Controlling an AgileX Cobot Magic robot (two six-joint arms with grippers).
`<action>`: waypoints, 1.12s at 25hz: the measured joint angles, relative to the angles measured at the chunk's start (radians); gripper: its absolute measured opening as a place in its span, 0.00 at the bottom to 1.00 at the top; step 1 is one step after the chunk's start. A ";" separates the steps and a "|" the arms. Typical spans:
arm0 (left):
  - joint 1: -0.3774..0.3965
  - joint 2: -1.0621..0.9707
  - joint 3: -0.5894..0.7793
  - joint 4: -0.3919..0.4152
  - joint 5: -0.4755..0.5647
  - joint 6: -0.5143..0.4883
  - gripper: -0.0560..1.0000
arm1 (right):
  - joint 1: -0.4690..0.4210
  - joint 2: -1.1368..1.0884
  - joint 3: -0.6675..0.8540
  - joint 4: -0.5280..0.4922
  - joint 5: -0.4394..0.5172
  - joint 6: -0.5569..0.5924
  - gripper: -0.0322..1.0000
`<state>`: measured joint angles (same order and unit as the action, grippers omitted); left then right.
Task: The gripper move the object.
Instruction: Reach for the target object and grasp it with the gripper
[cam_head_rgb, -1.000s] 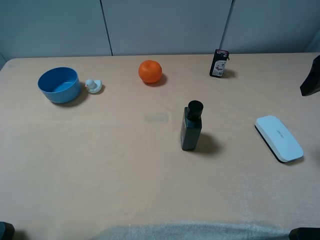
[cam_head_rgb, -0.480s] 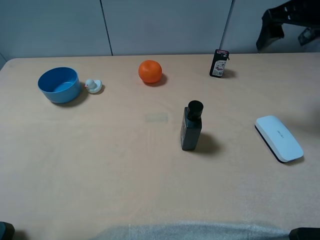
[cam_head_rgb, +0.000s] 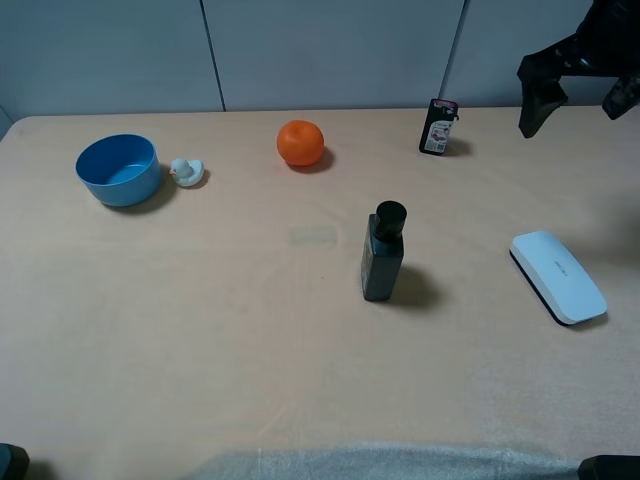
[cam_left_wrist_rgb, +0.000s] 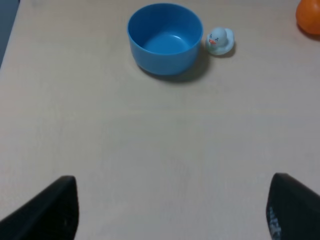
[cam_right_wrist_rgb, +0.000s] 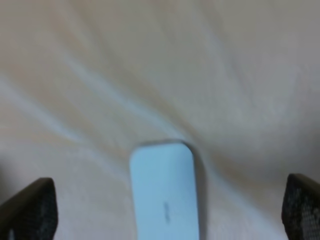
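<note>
The object, a flat white oblong block (cam_head_rgb: 558, 276) with a dark underside, lies on the tan table at the right. My right gripper (cam_head_rgb: 575, 105) hangs in the air at the far right, beyond the block and well above it, jaws wide open and empty. The blurred right wrist view shows the block (cam_right_wrist_rgb: 165, 200) on the table between its two dark fingertips (cam_right_wrist_rgb: 30, 210). My left gripper (cam_left_wrist_rgb: 170, 215) is open and empty over bare table at the near left, with only its fingertips (cam_left_wrist_rgb: 45, 210) showing in the left wrist view.
A dark bottle (cam_head_rgb: 383, 254) stands mid-table, left of the block. A small black packet (cam_head_rgb: 438, 127) stands at the back, an orange ball (cam_head_rgb: 300, 142) to its left. A blue bowl (cam_head_rgb: 118, 169) and a small duck (cam_head_rgb: 186, 171) sit far left.
My right gripper moved from the right edge to the upper right corner, then came slightly more into view. The block and everything else stayed put.
</note>
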<state>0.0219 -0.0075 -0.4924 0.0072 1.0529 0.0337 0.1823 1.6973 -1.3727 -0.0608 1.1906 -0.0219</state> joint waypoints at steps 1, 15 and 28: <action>0.000 0.000 0.000 0.000 0.000 0.000 0.83 | 0.000 0.000 0.007 -0.002 0.002 0.000 0.69; 0.000 0.000 0.000 0.000 0.000 0.000 0.83 | 0.000 0.000 0.234 0.000 -0.139 0.022 0.69; 0.000 0.000 0.000 0.000 0.000 0.000 0.83 | -0.008 -0.061 0.459 0.001 -0.327 0.022 0.69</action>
<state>0.0219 -0.0075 -0.4924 0.0072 1.0529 0.0337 0.1740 1.6361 -0.9134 -0.0601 0.8637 0.0000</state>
